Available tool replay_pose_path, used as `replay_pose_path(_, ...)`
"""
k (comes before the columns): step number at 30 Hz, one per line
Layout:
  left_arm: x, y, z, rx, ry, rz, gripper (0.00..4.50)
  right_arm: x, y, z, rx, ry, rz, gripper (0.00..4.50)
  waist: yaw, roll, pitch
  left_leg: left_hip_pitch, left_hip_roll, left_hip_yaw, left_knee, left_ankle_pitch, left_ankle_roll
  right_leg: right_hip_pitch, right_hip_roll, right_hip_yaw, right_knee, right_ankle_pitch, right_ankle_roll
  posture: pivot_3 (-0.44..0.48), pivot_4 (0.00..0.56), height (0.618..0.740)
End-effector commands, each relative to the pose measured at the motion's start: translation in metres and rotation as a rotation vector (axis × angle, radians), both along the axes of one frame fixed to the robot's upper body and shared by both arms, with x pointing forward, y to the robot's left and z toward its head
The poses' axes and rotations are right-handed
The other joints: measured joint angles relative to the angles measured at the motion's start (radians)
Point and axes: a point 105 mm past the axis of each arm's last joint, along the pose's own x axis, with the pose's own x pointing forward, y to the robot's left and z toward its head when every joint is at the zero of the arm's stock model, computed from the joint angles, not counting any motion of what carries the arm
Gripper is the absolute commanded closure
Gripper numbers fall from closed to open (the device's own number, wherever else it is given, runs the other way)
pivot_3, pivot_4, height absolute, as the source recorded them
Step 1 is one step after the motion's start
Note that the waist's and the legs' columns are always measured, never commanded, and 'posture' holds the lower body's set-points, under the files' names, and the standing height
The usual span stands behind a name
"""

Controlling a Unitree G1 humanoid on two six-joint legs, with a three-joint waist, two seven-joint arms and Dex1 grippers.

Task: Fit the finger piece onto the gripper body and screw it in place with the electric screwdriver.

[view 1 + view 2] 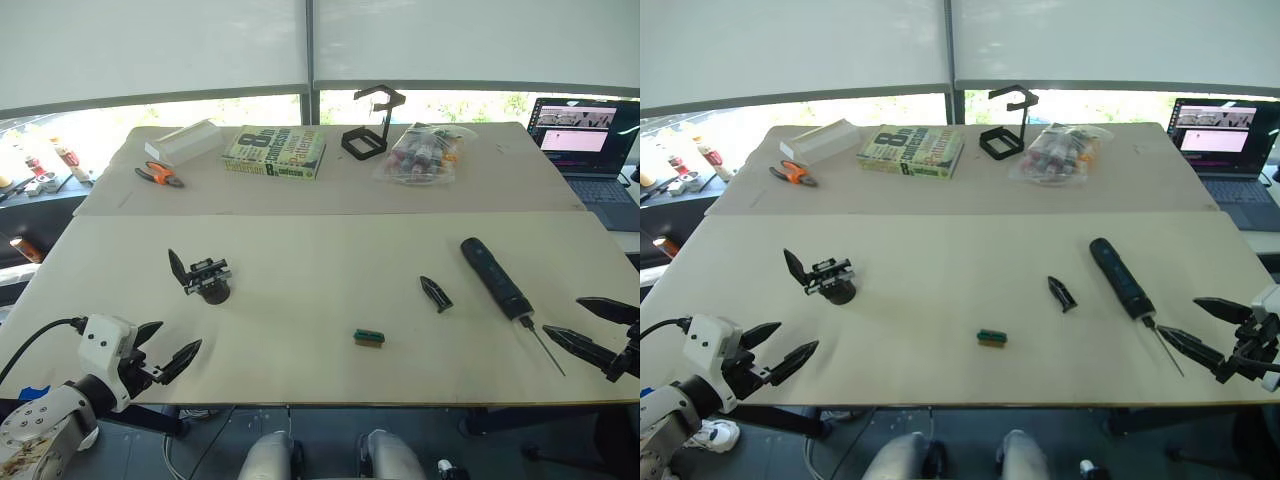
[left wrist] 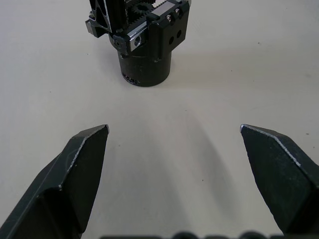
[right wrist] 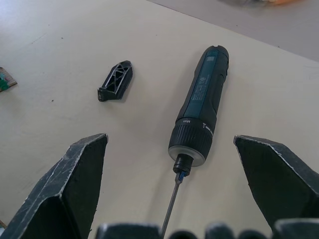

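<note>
Left gripper (image 1: 172, 352): fingers (image 2: 82, 164) apart, empty, low over worktop (image 1: 320, 300) near front-left edge; body (image 1: 205, 278) just beyond tips at 12 o'clock, untouched, standing upright, its one finger pointing away.

Right gripper (image 1: 590, 328): fingers (image 3: 75, 174) apart, empty, at front-right edge; screwdriver (image 1: 495, 277) lying flat ahead, bit toward gripper, tip between finger lines, no contact.

Finger piece (image 1: 436, 293): flat on worktop, at 9 o'clock of screwdriver, apart from it.

Green-brown block (image 1: 369, 338): centre front, at 7 o'clock of finger piece.
</note>
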Motion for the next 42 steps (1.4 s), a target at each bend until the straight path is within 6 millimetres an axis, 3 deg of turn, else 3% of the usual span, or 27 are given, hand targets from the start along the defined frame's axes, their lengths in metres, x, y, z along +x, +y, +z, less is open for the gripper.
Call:
replay_pose_path(1,0.002,0.002,0.011,0.009,-0.049,-0.001,0.01,0.003,-0.004,0.012,-0.029,-0.056,-0.009,0.0,0.0,0.0,0.0,0.0,0.0,0.0,0.0,0.0,0.0,0.0,0.0,0.0,0.0,0.0,0.0,0.0,0.15,0.74)
replay_pose_path(4,0.007,0.004,0.012,0.006,-0.058,0.013,0.01,0.011,0.006,0.02,-0.049,-0.095,0.026,0.0,0.0,0.0,0.0,0.0,0.0,0.0,0.0,0.0,0.0,0.0,0.0,0.0,0.0,0.0,0.0,0.0,0.15,0.74)
replay_pose_path(11,0.025,0.017,0.011,0.001,-0.132,0.107,0.01,0.024,0.088,0.045,-0.017,-0.162,0.337,0.0,-0.01,0.0,0.0,0.0,0.001,0.0,0.0,0.0,0.0,0.0,0.001,0.0,0.001,0.002,0.003,0.0,0.15,0.74)
replay_pose_path(19,0.047,0.013,-0.003,-0.014,-0.14,0.112,0.01,0.017,0.142,0.05,0.035,-0.123,0.57,0.0,0.003,-0.001,-0.002,0.0,0.0,0.0,0.001,0.001,0.002,0.0,-0.001,-0.001,0.0,0.002,0.002,0.0,0.15,0.74)
replay_pose_path(24,0.061,-0.001,-0.009,-0.027,-0.154,0.127,0.01,0.021,0.153,0.054,0.052,-0.144,0.591,0.0,0.002,-0.004,-0.003,-0.001,0.0,0.0,0.001,0.002,0.003,0.0,-0.002,-0.001,0.0,0.003,0.001,0.0,0.15,0.74)
replay_pose_path(31,0.073,-0.023,-0.02,-0.071,-0.186,0.334,0.01,0.022,0.156,0.057,0.064,-0.164,0.565,0.0,0.002,-0.005,-0.003,-0.001,0.0,-0.001,0.002,0.002,0.003,0.001,-0.002,-0.001,0.001,0.007,-0.005,0.0,0.15,0.74)
replay_pose_path(42,0.094,-0.037,-0.022,-0.075,-0.233,0.481,0.01,0.021,0.161,0.063,0.081,-0.177,0.558,0.0,0.002,-0.006,-0.003,-0.001,0.0,-0.001,0.003,0.002,0.003,0.002,0.002,-0.002,0.001,0.007,-0.004,0.0,0.15,0.74)
